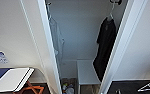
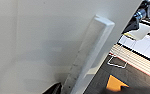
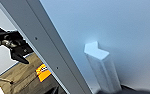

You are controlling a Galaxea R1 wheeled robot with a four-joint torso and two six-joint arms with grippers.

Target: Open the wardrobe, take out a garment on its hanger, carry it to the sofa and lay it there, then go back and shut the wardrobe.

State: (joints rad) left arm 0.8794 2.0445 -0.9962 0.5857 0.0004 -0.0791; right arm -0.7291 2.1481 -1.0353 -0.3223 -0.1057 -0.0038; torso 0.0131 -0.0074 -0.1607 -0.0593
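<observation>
Two wardrobe (image 1: pixel 49 50) doors open, garment (image 1: pixel 104 45) hanging vertically, hanger (image 1: pixel 111 13) hook up

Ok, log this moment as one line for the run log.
wardrobe: both doors open | garment: hanging inside on hanger, right side | white shirt: hanging left | door handles close to both wrist cameras

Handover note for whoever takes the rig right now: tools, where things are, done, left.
Tools: I can't tell whether either is open or shut; each wrist camera sits close to a door handle.
Wardrobe: both doors swung open.
Black shirt hangs on its hanger inside, right side; a white shirt hangs left.
Done: opening.
Left: take out the black shirt, lay it on the sofa, close the doors.
</observation>
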